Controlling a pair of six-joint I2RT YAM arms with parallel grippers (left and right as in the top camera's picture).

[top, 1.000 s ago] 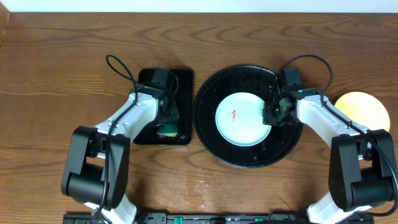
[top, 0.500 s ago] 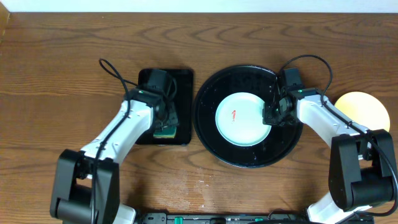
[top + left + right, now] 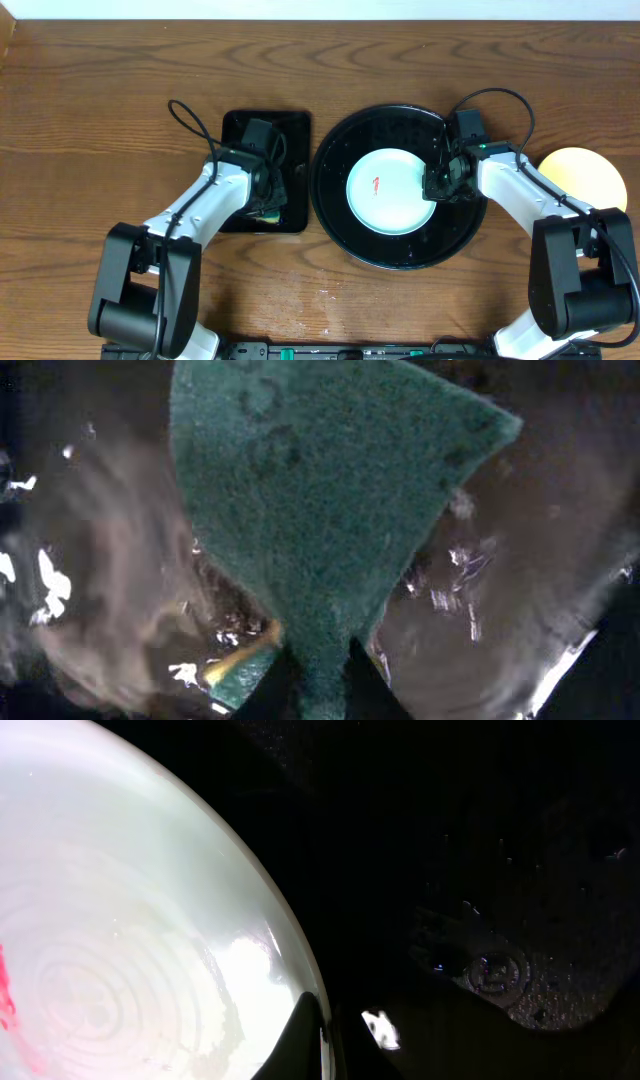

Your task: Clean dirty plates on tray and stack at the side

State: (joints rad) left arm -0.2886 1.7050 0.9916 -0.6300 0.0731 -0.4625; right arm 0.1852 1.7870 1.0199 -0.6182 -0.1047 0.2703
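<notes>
The left arm draws its elbow and shoulder back in toward the table's middle after leaning out to the left half a second ago. Its wrist sits slightly nearer the front edge of the rectangular tray than a second ago. From overhead, the sponge pinched in the left gripper shows less, mostly covered by the wrist.

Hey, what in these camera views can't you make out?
The yellow plate: overhead, the right arm covers its lower left edge.
The right gripper: whether it clamps the mint plate; the right wrist view is dark, fingers cut off below.
The sponge: overhead, the left arm hides most of it.
</notes>
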